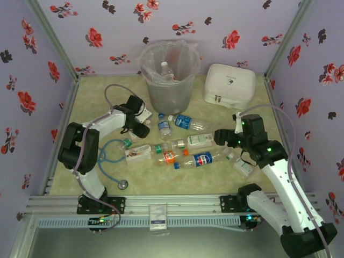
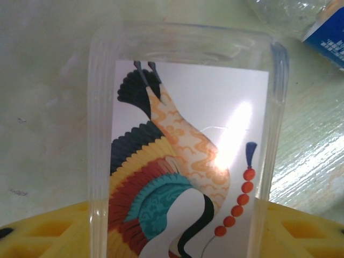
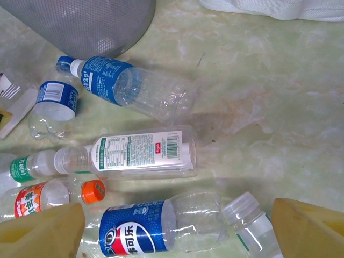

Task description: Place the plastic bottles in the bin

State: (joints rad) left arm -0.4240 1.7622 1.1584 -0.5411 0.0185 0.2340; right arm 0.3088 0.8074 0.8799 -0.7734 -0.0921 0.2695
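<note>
The clear bird-label bottle sits on the surface just near-left of the bin, its long axis pointing straight out between the left gripper's jaws, whose yellow pads flank it, clamped or not I cannot tell, that arm folded low, while the right gripper's jaws hang open over the Pepsi bottle.

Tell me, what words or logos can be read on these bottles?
"可乐", beside a round red, white and blue logo: cola bottle.
Barcode and fine print, too small to read: white-label bottle.
White lettering, blurred: long blue-label bottle.
White characters, unclear: orange-cap bottle.
No words, only a crane picture: crane bottle.
</note>
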